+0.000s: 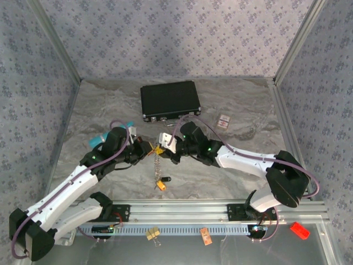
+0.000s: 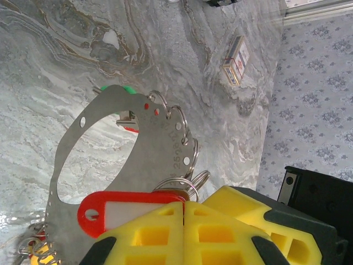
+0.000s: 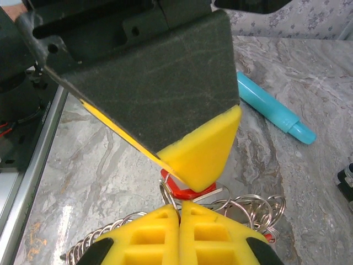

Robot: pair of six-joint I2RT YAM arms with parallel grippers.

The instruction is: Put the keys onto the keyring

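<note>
**A:** Left gripper (image 2: pixel 183 221) is clamped on the red key tag (image 2: pixel 129 210) and right gripper (image 3: pixel 179 214) is pinching a split ring (image 3: pixel 170 197). Both are mid-table, with the keyring (image 2: pixel 162 149) right beside them.

**B:** Risky. Tug too hard and the tag probably slips out, or the ring's coil never opens.

Stamped digits on keyring (image 2: pixel 156 144), too blurred to read
</note>
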